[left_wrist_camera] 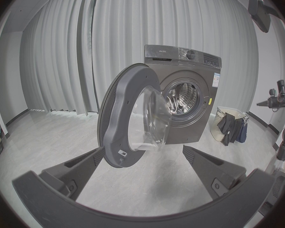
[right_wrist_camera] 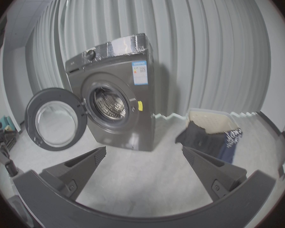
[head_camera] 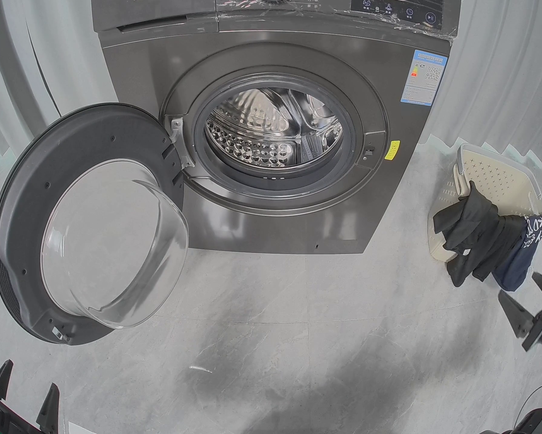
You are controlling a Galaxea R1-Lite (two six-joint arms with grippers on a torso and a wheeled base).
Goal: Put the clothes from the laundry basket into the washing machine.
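Dark clothes (head_camera: pixel 479 236) draped over laundry basket (head_camera: pixel 500 176) rim, should pinch easily; washing machine (head_camera: pixel 138 73) door (head_camera: pixel 53 170) swung wide for loading. My right gripper (head_camera: pixel 518 284), left gripper (head_camera: pixel 31 375): both spread apart, empty.

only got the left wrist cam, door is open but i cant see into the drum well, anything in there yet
observer: Head view looks straight into the washing machine drum: bare metal, no clothes in the part that shows.
operator: ok and the right gripper, open or shut
observer: Open. In its own wrist view the right gripper has its fingers spread and nothing between them.
operator: is it touching the clothes
observer: No. The black clothes hang over the laundry basket rim beyond its fingertips, apart from them.
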